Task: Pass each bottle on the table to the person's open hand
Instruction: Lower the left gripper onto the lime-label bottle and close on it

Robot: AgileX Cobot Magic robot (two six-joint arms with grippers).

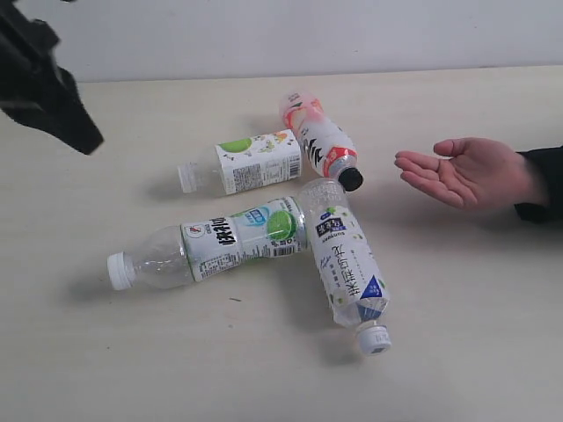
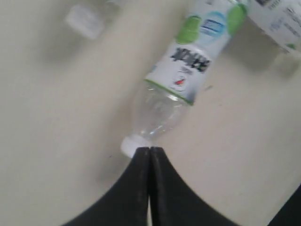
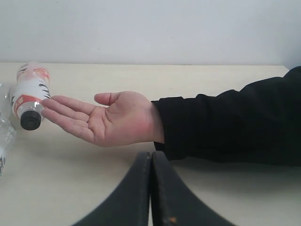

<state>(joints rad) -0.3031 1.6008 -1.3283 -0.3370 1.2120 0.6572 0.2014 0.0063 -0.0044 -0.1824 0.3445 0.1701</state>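
Note:
Several clear bottles lie on their sides on the beige table [image 1: 457, 334]: a pinkish-red one with a black cap [image 1: 318, 139], a white-labelled one [image 1: 251, 163], a green-labelled one [image 1: 220, 242] and a blue-labelled one [image 1: 347, 259]. The person's open hand [image 1: 466, 171] rests palm up at the right, just beyond the black cap. My left gripper [image 2: 149, 149] is shut and empty, its tips over the green-labelled bottle's [image 2: 188, 61] white cap [image 2: 130, 146]. My right gripper [image 3: 151, 154] is shut and empty, well short of the hand [image 3: 108, 117] and higher than it; the pinkish-red bottle [image 3: 30, 94] lies past the fingertips.
The left arm [image 1: 44, 83] shows as a black shape at the upper left of the exterior view. A black sleeve [image 3: 230, 122] runs from the hand's wrist to the right. A pale wall [image 1: 308, 35] stands behind the table's far edge.

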